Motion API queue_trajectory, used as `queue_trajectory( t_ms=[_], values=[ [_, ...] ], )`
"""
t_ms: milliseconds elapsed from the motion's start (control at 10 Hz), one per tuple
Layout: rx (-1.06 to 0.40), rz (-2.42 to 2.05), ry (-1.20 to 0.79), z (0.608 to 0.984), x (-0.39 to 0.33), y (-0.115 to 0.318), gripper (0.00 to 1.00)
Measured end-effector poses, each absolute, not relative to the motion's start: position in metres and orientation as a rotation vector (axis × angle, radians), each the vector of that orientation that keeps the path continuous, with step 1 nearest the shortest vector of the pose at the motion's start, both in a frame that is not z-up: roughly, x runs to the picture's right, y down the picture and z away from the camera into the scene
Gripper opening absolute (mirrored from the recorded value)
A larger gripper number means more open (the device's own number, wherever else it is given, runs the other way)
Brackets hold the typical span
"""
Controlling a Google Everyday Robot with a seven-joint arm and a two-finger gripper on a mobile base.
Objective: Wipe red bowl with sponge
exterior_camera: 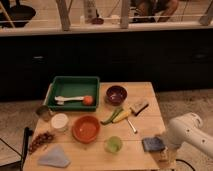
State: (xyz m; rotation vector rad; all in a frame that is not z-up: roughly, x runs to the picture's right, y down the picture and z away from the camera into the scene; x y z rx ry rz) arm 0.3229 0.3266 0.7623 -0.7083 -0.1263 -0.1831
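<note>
The red bowl point(86, 128) stands upright on the wooden table point(140, 90), left of the middle. The sponge point(152, 144), a small flat blue-grey square, lies near the table's front right corner, to the right of the green cup point(113, 145). My gripper point(163, 148) is at the end of the white arm point(189, 131), low at the table's right front edge, right beside the sponge. I cannot tell whether it touches the sponge. The tan-and-dark brush point(138, 106) lies further back on the right.
A green tray point(53, 90) at the back left holds an orange ball and a white utensil. A purple bowl point(116, 94), a banana and green vegetable point(118, 116), a white cup point(59, 121), a metal cup point(44, 113), grapes point(41, 141) and a blue cloth point(54, 156) stand around.
</note>
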Motion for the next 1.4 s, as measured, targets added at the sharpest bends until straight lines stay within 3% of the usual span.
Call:
queue_trajectory(
  t_ms=[1400],
  values=[
    [-0.712, -0.17, -0.11, 0.7648, 0.3258, 0.3264, 0.8]
  ],
)
